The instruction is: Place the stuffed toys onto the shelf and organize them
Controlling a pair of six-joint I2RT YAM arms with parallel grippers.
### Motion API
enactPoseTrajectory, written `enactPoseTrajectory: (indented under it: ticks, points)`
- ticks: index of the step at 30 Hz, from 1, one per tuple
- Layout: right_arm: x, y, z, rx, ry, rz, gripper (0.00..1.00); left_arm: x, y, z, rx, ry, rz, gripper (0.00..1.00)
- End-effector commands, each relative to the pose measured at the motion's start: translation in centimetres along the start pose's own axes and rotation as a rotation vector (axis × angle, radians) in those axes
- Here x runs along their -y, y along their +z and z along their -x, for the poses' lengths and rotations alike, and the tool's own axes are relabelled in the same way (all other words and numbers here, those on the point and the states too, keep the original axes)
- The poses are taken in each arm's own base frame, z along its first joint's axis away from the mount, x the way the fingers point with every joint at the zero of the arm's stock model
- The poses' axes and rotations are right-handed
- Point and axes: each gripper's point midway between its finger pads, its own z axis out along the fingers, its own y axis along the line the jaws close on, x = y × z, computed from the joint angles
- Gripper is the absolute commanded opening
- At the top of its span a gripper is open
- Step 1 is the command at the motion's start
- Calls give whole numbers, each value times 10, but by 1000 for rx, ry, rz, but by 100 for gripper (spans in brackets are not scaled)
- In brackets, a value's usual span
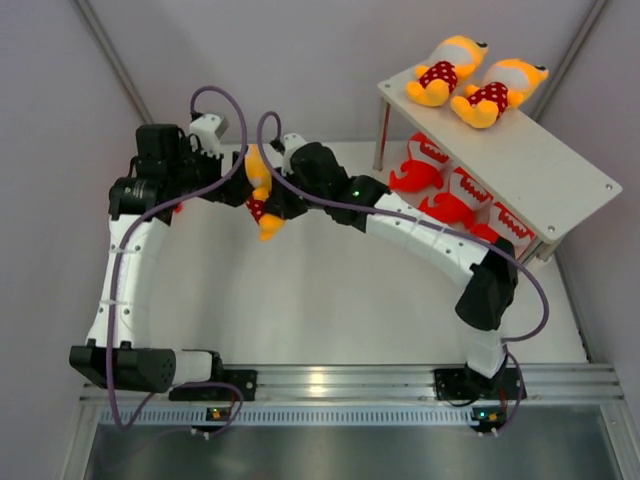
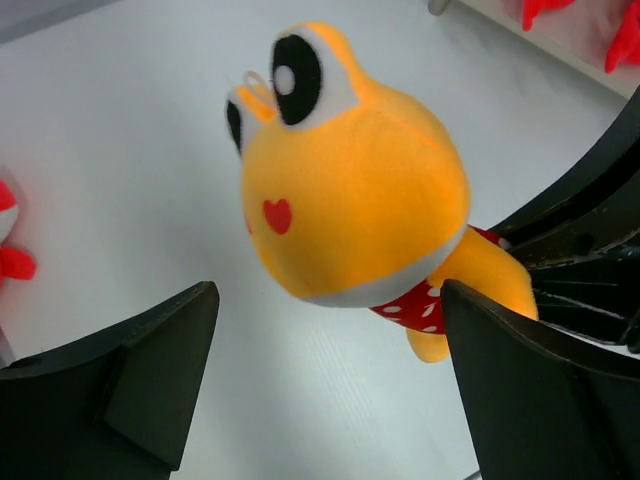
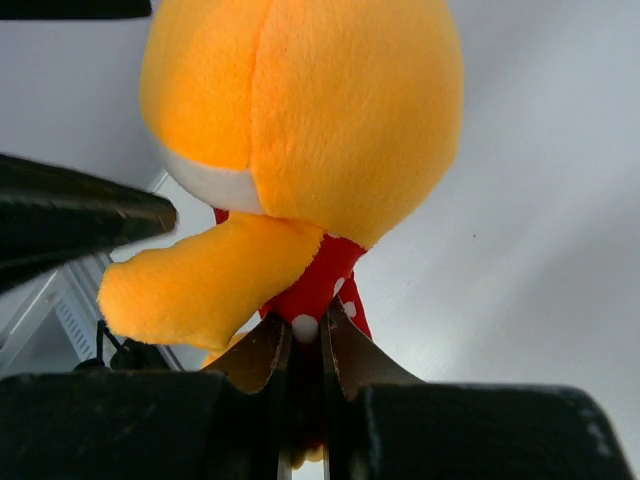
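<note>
Evidently soft, light yellow-orange plush (image 3: 300,110): right pincer (image 3: 306,345) clamps its dotted shorts; left pincer (image 2: 325,310) gapes wide around the head.

Yellow-orange toy (image 2: 350,190): no lettering, only a red heart mark on its cheek.
Shelf (image 1: 560,170): nothing readable on it.

White-and-black left arm (image 1: 115,270) arcs up from its base, wrist bent inward — black two-finger left gripper (image 2: 330,310) spread wide. Matching right arm (image 1: 420,235) reaches across toward it — right gripper (image 3: 305,345) pinched tight on a yellow-orange plush figure (image 3: 300,110), at its red shorts.
</note>
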Motion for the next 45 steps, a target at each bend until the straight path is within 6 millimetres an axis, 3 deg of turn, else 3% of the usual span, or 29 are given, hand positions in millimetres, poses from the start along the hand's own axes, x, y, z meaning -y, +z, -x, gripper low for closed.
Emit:
enactPoseTrajectory:
  ticks: [1, 3, 4, 6, 7, 9, 10, 11, 12, 13, 14, 15, 16, 17, 18, 20, 23, 27, 33, 37, 39, 45]
  points:
    - [-21, -78, 80, 230, 28, 99, 0, 5, -31, 44, 118, 37, 41, 98]
    - [-11, -105, 99, 278, 54, 106, 0, -3, -42, 54, 133, 51, 102, 98]
    - [-12, -131, 114, 328, 61, 122, 0, -7, -57, 66, 162, 61, 156, 98]
    - [4, -163, 134, 387, 97, 118, 0, -12, -69, 75, 180, 77, 205, 98]
    - [4, -196, 148, 446, 100, 126, 0, -13, -77, 79, 191, 85, 222, 98]
    - [30, -230, 161, 506, 150, 99, 0, -12, -82, 81, 200, 95, 232, 98]
    - [31, -265, 169, 567, 148, 98, 0, -14, -80, 77, 188, 93, 234, 98]
    - [56, -288, 175, 607, 174, 50, 0, -14, -78, 74, 179, 91, 234, 98]
    - [68, -303, 174, 626, 186, 20, 0, -17, -72, 66, 154, 85, 234, 98]
    - [71, -331, 172, 664, 188, -4, 0, -18, -68, 62, 138, 82, 235, 98]
    - [97, -355, 172, 703, 218, -57, 0, -21, -65, 58, 126, 78, 243, 98]
    - [114, -360, 162, 702, 258, -83, 0, -23, -62, 54, 110, 73, 247, 98]
    - [120, -379, 157, 734, 267, -101, 0, -24, -59, 52, 101, 72, 247, 98]
    - [146, -404, 154, 779, 305, -144, 0, -24, -58, 50, 97, 72, 245, 98]
    - [168, -404, 140, 772, 363, -169, 0, -23, -57, 48, 91, 72, 238, 98]
    - [197, -428, 129, 826, 412, -230, 0, -23, -53, 46, 82, 71, 226, 98]
    - [240, -429, 100, 840, 531, -267, 0, -21, -48, 37, 58, 67, 207, 98]
    - [265, -425, 84, 843, 584, -321, 0, -25, -45, 26, 30, 68, 222, 98]
    - [293, -436, 74, 865, 639, -392, 1, -26, -45, 19, 16, 68, 232, 98]
    - [293, -432, 66, 838, 663, -395, 22, -25, -42, 13, 1, 64, 222, 98]
    - [287, -435, 66, 839, 644, -410, 42, -24, -40, 9, -8, 61, 213, 98]
    - [283, -438, 55, 825, 661, -474, 63, -20, -38, 9, -8, 63, 188, 98]
